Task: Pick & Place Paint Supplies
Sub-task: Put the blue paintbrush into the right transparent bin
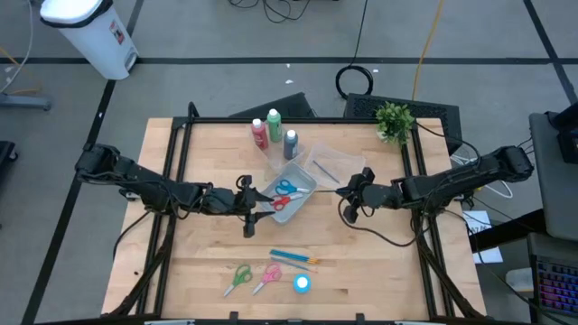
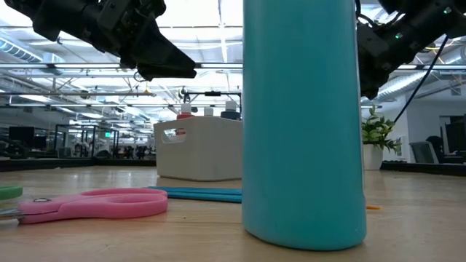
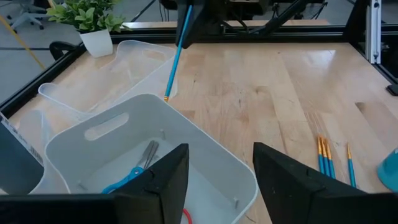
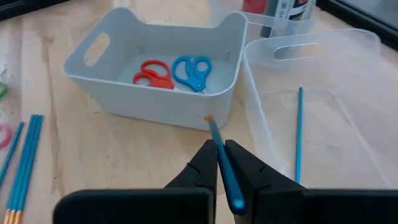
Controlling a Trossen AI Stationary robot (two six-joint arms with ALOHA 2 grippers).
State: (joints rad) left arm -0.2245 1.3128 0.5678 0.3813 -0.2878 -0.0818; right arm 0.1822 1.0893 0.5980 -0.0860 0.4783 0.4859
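Tabletop (image 1: 208, 262), right gripper (image 4: 221, 163) pinching brush (image 4: 222, 163)

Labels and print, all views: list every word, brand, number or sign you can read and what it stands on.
None can be read.
Red bottle, green bottle, dark blue bottle: labels too small.
Bottle in the right wrist view: black marks, cut off, unreadable.
White bin: red sticker, too small.
Paper by the table: print too small.

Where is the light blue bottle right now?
High view: the light blue bottle stands near the table's front edge, just right of the pink scissors, below the loose brushes.
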